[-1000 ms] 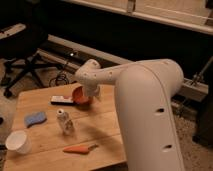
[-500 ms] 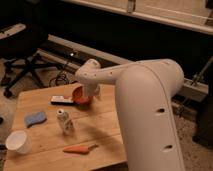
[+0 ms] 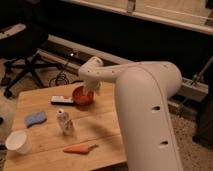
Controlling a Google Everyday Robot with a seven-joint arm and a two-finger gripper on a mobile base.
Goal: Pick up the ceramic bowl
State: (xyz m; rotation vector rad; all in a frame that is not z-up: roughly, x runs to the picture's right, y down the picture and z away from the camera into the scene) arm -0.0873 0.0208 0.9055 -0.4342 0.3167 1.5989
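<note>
The ceramic bowl (image 3: pixel 81 95) is small, round and orange-red, with a paler inside. It sits near the far edge of the wooden table (image 3: pixel 100 125). My gripper (image 3: pixel 91 89) hangs from the white arm right at the bowl's right rim, touching or just over it. The arm's wrist is above the gripper's tips.
A black and white flat device (image 3: pixel 61 100) lies just left of the bowl. A blue sponge (image 3: pixel 35 119), a small crumpled bottle (image 3: pixel 63 121), a white paper cup (image 3: pixel 18 142) and an orange carrot-shaped thing (image 3: pixel 80 148) lie nearer. An office chair (image 3: pixel 22 55) stands at the back left.
</note>
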